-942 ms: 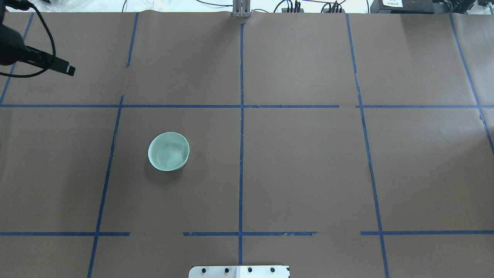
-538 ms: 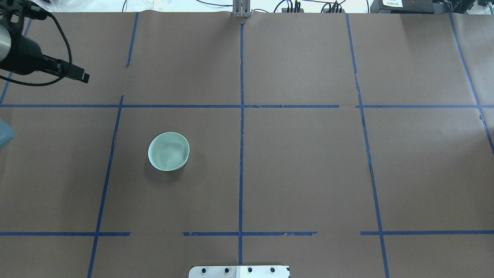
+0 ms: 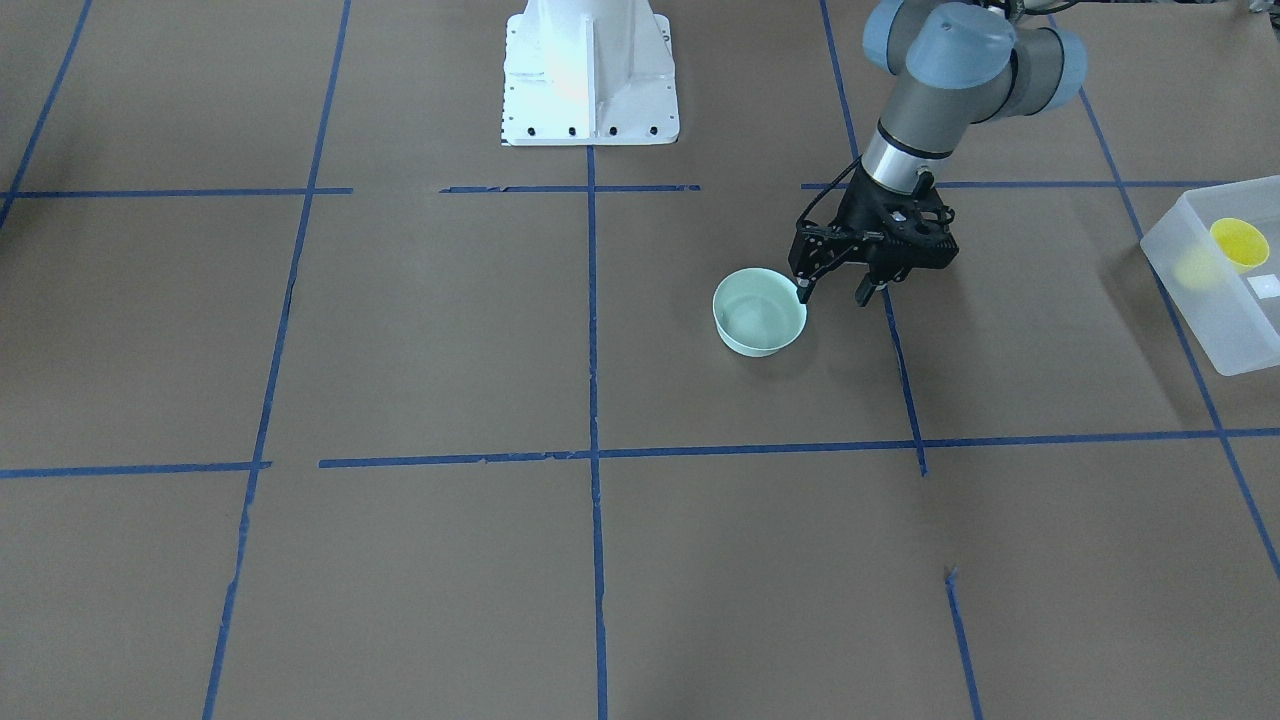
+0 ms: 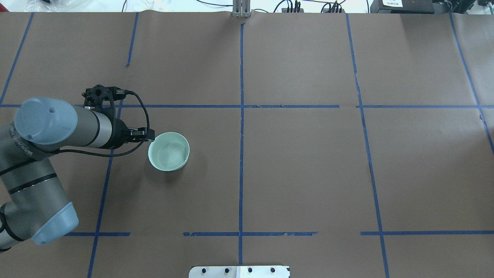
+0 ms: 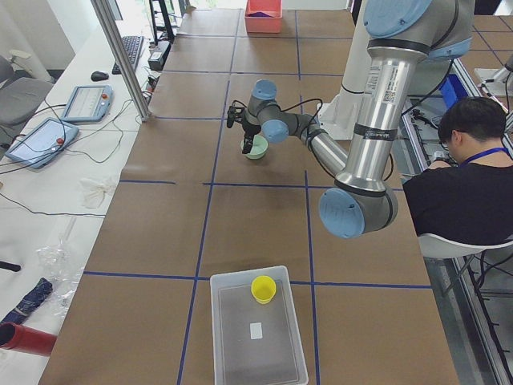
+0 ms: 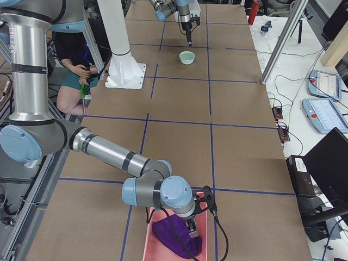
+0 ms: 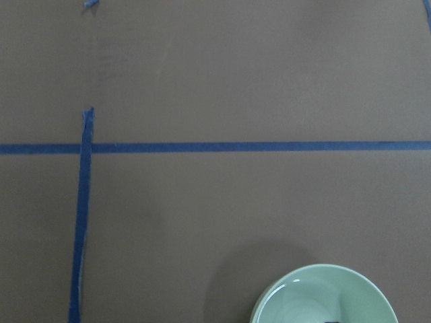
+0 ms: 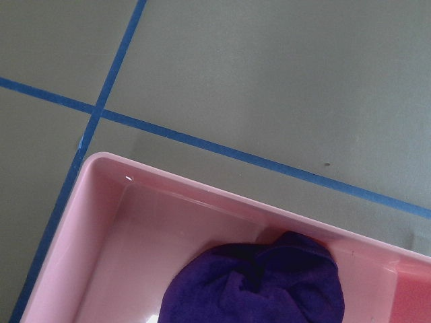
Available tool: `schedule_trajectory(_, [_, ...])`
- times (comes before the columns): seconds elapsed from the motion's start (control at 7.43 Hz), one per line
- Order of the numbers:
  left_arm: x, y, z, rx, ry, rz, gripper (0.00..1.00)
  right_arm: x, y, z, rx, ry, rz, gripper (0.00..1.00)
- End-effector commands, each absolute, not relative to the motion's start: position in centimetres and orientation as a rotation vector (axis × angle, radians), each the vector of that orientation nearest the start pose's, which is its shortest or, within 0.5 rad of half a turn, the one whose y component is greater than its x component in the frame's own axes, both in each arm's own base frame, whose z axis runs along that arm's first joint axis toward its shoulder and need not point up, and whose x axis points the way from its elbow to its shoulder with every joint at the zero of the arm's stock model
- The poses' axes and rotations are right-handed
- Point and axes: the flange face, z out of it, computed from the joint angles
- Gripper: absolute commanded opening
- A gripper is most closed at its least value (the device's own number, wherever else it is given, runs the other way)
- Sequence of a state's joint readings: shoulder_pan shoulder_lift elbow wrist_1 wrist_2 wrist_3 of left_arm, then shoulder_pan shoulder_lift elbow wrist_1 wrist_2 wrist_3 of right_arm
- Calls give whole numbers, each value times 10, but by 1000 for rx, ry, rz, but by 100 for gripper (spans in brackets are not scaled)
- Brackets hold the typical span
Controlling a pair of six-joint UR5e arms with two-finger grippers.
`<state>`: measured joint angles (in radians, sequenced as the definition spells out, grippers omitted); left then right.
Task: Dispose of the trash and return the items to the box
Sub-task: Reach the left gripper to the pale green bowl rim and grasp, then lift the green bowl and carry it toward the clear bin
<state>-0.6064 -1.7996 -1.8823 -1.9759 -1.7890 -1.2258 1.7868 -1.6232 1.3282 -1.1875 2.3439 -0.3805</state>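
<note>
At the left half of the worktop [image 4: 301, 162], the mint-green bowl [image 3: 759, 312] stands upright, not yet lifted. The left end effector [image 3: 834, 293] hangs at its rim with jaws spread, 1 finger at the wall nearest the arm, and nothing is gripped. The yellow cup [image 3: 1240, 243] is already in the translucent box [image 3: 1190, 300] at the far left end, so 1 of 2 items is returned. The purple cloth [image 8: 262, 286] sits in the pink bin [image 8: 128, 222] under the right end effector [image 6: 193, 228], whose jaw state I cannot tell. Remaining: grasp the bowl and carry it to the box.
</note>
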Motion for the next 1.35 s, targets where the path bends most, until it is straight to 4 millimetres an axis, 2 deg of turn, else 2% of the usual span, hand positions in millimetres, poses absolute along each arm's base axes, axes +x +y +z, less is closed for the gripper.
schedule_trajectory(0.0, [436, -411, 383, 246, 921, -150, 79, 159, -435, 763, 307, -715, -193, 100])
schedule_trajectory(0.13, [444, -403, 381, 231, 927, -158, 72, 159, -434, 764, 306, -716, -192, 100])
schedule_trajectory(0.27, [457, -390, 371, 204, 951, -176, 18, 159, -435, 763, 307, -715, -193, 100])
schedule_trajectory(0.4, [458, -389, 364, 208, 964, -173, 0, 159, -435, 763, 307, -715, -193, 100])
schedule_trajectory(0.67, [448, -387, 356, 218, 981, -163, 0, 159, -434, 764, 307, -717, -194, 100])
schedule_trajectory(0.81, [433, -393, 349, 260, 984, -122, 0, 159, -434, 764, 307, -717, -195, 100])
schedule_trajectory(0.94, [402, -398, 351, 325, 967, -59, 0, 159, -434, 764, 307, -717, -195, 100])
schedule_trajectory(1.08, [362, -413, 358, 356, 956, 29, 0, 159, -434, 764, 308, -717, -197, 100])
schedule_trajectory(1.21, [290, -446, 372, 385, 950, 100, 0, 159, -434, 764, 314, -715, -197, 100])
